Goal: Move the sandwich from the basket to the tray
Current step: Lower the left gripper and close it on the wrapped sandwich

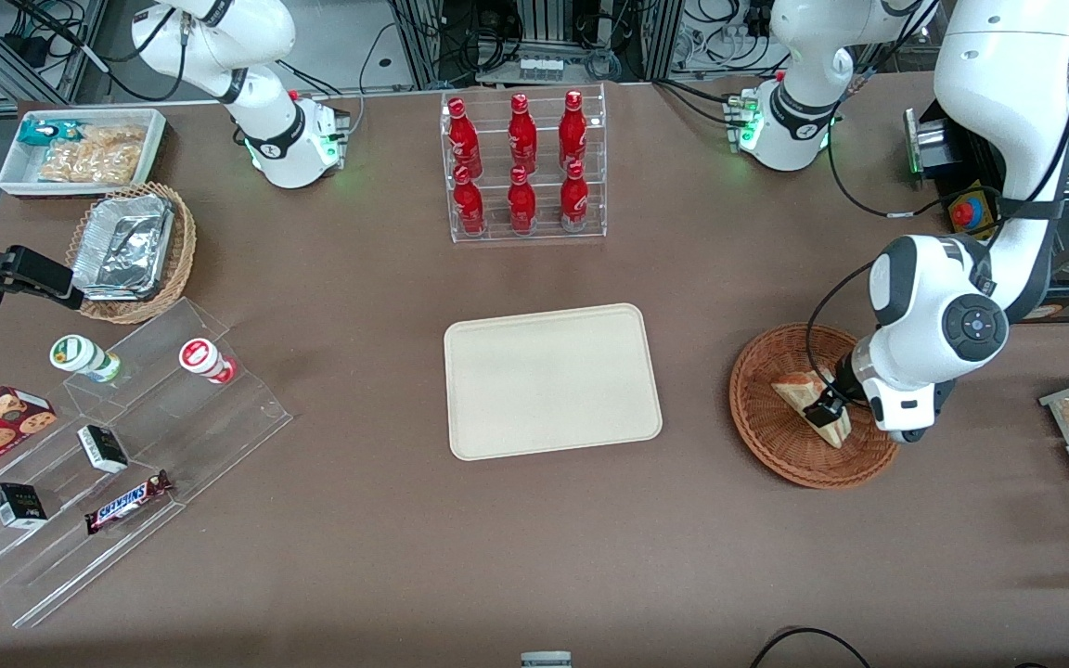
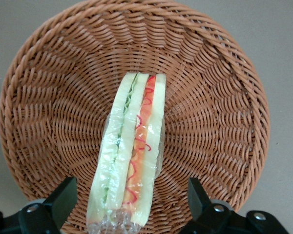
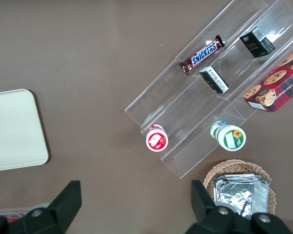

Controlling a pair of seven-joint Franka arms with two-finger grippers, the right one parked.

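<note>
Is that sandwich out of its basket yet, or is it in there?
In there. The sandwich lies on the basket weave, with the open tool above it, fingers apart from it.

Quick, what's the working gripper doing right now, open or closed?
Gripper: open, fingers above the sandwich in the basket, not yet closed on it.

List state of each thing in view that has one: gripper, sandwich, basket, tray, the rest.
gripper: open, fingers above the sandwich in the basket
sandwich: wrapped, on edge in the basket, not lifted
basket: upright, holds only the sandwich
tray: flat, nothing on it
red bottles: six, upright in the clear rack
Snickers bar: lying flat on the clear stepped stand
foil containers: stacked in the tan basket
</note>
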